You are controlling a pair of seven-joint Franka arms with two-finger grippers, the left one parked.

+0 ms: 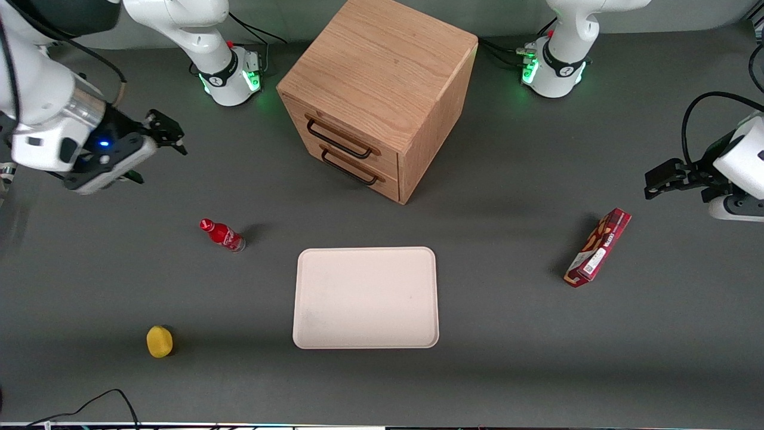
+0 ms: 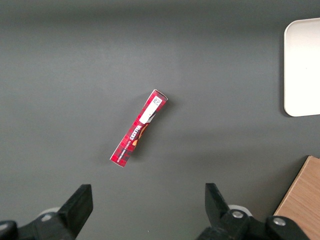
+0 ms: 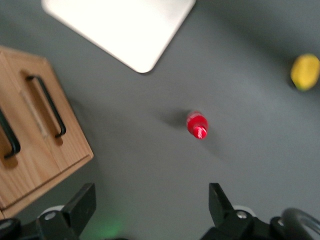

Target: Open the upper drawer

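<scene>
A red bottle, yellow fruit, pale tray, red box lie apart.

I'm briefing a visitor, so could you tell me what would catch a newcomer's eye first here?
The oak cabinet dominates, its upper drawer shut. Nearer the front camera lies a pale tray, with a red bottle and a yellow ball toward the working arm's end. The open claw hovers above the table, apart from the cabinet.

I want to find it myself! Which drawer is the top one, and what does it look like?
Find the big wooden cabinet standing on the grey table. Its front has two drawers, each with a long black bar handle. The upper drawer is the higher one, just under the cabinet's top; the open gripper hangs away from it, toward the working arm's end.
</scene>
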